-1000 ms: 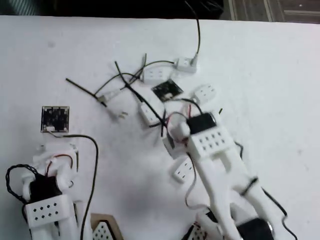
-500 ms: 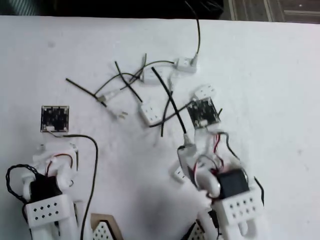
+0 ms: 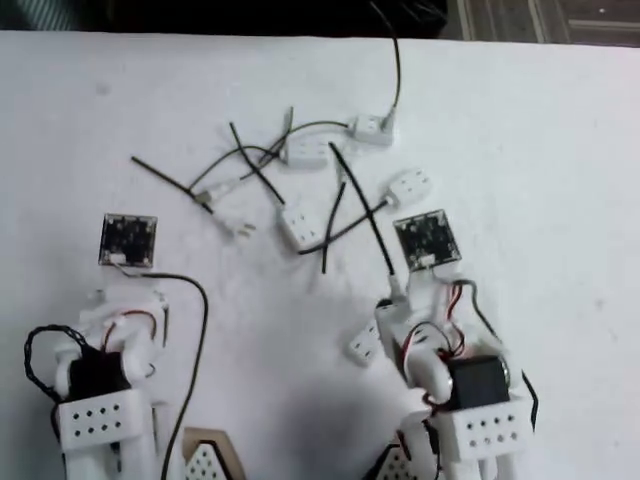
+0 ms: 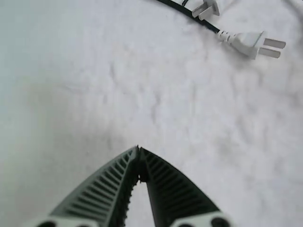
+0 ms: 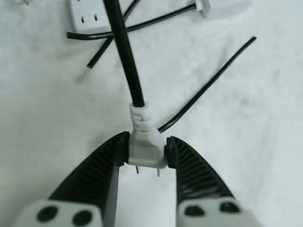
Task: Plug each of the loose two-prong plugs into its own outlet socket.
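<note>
My right gripper (image 5: pixel 147 142) is shut on a white two-prong plug (image 5: pixel 146 150), prongs pointing back toward the wrist. Its black cord (image 5: pixel 120 47) runs away across a white outlet socket (image 5: pixel 90 16). From above, this gripper (image 3: pixel 392 305) sits near the table's front, beside a socket (image 3: pixel 366 342). Other sockets (image 3: pixel 302 225) (image 3: pixel 410 185) (image 3: pixel 307 150) (image 3: pixel 368 128) lie among the tangled cords farther back. My left gripper (image 4: pixel 138 150) is shut on nothing, low over bare table. Two loose plugs (image 4: pixel 251 43) (image 4: pixel 207 8) lie ahead of it, seen from above as plugs (image 3: pixel 243 230) (image 3: pixel 205 195).
Black cords (image 3: pixel 250 160) cross each other around the sockets in the middle of the white table (image 3: pixel 540 150). One cord (image 3: pixel 397 60) runs off the back edge. A cardboard piece (image 3: pixel 205 455) lies at the front edge between the arms.
The right arm has pulled back from the socket cluster toward the front edge, dragging the plug and its cord along. The left arm has shifted slightly to the right.
</note>
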